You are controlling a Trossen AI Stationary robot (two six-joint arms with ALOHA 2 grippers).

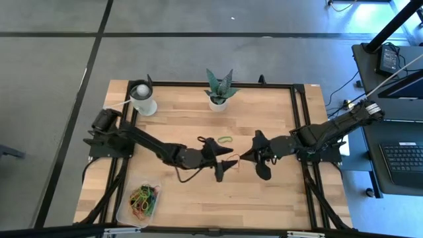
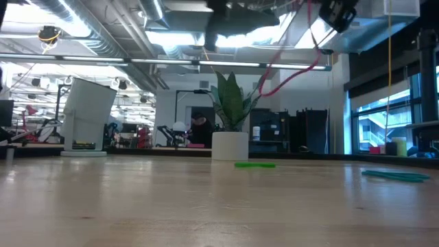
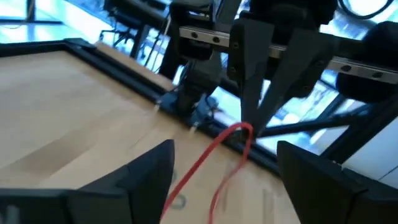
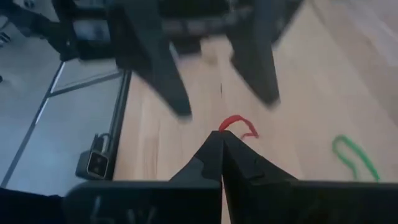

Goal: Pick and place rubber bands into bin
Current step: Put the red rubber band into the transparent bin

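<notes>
Red rubber band pinched at one end between the clenched tips of the right gripper, dangling as a thin loop above the surface; same band seen past the right gripper's own closed tips as a small red curl. Held in the air near the middle of the surface, well to the right of the bin.

Left gripper directly facing the right one, jaws spread wide and released, the red band hanging between and beyond its two dark fingers without touching either, as far as can be told. In the right wrist view, those two fingers standing apart on either side of the band.

Green rubber band lying flat on the surface, up and to the right of the bin, just beyond the left gripper, toward the plant pot; visible from table height as a flat green strip in front of the pot.

Bin sitting at the near left corner of the surface, holding a tangle of bands in green, red, orange, yellow and black.

White cup at the far left corner, straight beyond the bin. Plant pot to the right of the cup, along the far edge.
</notes>
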